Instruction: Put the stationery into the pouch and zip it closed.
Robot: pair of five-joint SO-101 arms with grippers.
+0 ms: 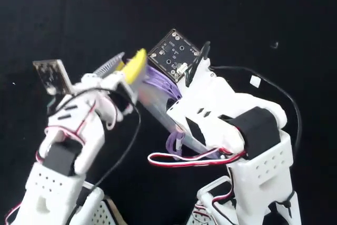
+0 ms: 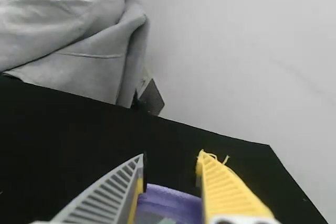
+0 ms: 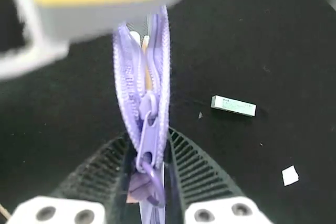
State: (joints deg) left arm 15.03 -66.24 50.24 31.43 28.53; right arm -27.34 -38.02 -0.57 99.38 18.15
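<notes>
pouch (image 1: pixel 158 85) is up off the table (image 3: pixel 262 35), held up by the right arm alone.

left claw (image 2: pixel 170 158): grey and yellow fingers sit either side of one end of the pouch, narrow, but part open and moving, not pinching it. judged purpose: take hold of that end.

right claw (image 3: pixel 148 137): black fingers closed in tight on the opposite end of the pouch, flanking the fabric just beside the zip slider (image 3: pixel 147 124). pull tab (image 3: pixel 152 182) hangs loose between the fingers, not clearly gripped on its own.

zip state: teeth parted from the slider all the way toward the left claw's end, so the mouth is open along most of its length. pencils (image 3: pixel 145 61) (pale and yellow shafts) lie inside, running lengthwise.

small white-and-green box (image 3: pixel 233 106) lies flat on the table well apart from the pouch, probably an eraser. if it counts as stationery, loading is not finished. a white scrap (image 3: pixel 289 176) lies farther out from the pouch than the box.

judgement: closing step not yet done. slider must travel toward the left claw's end. risk: with the fabric slack, the teeth may bunch or the pencils may snag the slider.
</notes>
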